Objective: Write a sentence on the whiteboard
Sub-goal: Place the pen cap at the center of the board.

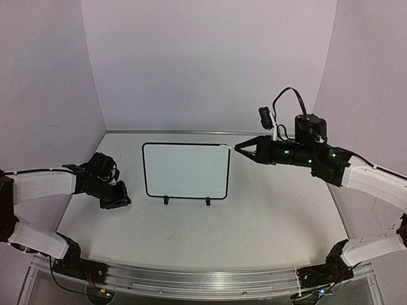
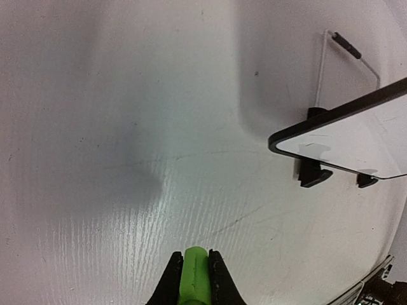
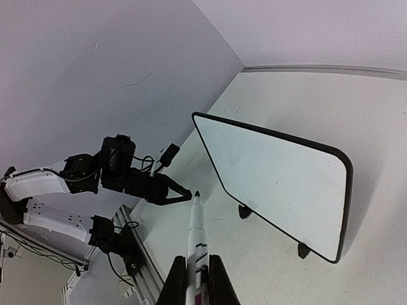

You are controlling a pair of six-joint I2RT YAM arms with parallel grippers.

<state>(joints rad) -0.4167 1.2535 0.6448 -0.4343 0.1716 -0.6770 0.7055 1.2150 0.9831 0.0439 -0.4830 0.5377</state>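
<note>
Top external showed the whiteboard [image 1: 186, 170] blank, upright mid-table. Your right gripper [image 1: 245, 150] pinched a white pen [image 3: 196, 232] by its top-right corner, likely to start writing. Your left gripper [image 2: 193, 270] clamped a green marker [image 2: 193, 283], parked aside.

Left arm [image 1: 44, 184] low over worktop [image 1: 267, 210], left fingers [image 2: 168, 283] closed on green marker [image 2: 193, 276]; right arm [image 1: 375, 178] raised inward, right fingers [image 3: 219, 283] gripping white pen [image 3: 197, 232]

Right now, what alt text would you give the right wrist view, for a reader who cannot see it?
The right hand grips a white marker pointing away from the camera, its dark tip close to one edge of a blank whiteboard that stands on the table. Beyond the tip, the left arm reaches over the table.
</note>
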